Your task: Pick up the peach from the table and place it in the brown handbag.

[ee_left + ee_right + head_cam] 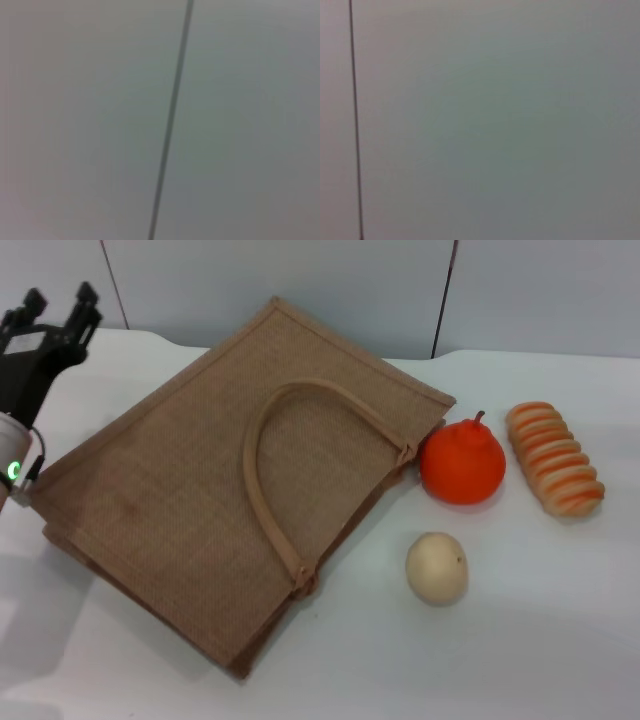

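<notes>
Peach: not visible anywhere on the bench (560, 640); possibly already inside the brown handbag (200, 500), lying flat near the left edge, mouth rightward. Left gripper (60, 302) raised at far-left corner, jaws parted, holding nothing. Right gripper out of view

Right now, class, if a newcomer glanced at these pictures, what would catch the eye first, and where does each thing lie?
The large flat tan-brown burlap handbag dominates, lying on the white table left of centre with its looped handle on top. Just off its right corner sits a bright orange-red fruit with a stem, with a striped orange-and-cream bread loaf beyond it and a pale beige round fruit nearer the robot. The left gripper hangs at the far left edge; no pink peach shows.
</notes>
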Controlling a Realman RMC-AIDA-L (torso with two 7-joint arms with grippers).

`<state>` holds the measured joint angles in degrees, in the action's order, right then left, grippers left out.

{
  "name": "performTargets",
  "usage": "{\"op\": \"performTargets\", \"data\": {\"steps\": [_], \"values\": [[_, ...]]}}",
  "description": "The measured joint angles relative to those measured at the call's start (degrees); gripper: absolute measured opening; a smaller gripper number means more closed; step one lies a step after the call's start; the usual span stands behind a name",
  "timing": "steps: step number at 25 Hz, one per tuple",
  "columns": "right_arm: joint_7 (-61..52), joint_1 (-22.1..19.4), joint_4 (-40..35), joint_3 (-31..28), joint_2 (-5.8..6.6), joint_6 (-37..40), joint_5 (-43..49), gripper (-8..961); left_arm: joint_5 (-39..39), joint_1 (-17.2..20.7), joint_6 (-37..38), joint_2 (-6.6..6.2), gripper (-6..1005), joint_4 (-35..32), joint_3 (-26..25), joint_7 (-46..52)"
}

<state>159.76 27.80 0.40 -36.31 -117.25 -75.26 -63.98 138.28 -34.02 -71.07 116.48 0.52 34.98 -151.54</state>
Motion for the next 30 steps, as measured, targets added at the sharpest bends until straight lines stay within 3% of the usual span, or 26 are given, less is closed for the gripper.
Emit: {"op": "performTargets", "data": {"steps": [5, 30], "values": [[0.0, 0.0, 0.0, -0.1, 0.01, 1.3, -2.6, 882, 3.0, 0.8, 0.1, -0.08, 709, 0.2, 0.0, 0.0], [0.0, 0.0, 0.0, 0.5, 0.1, 1.9, -2.8, 882, 3.2, 1.1, -0.9, -0.11, 709, 0.4, 0.0, 1.5]]}}
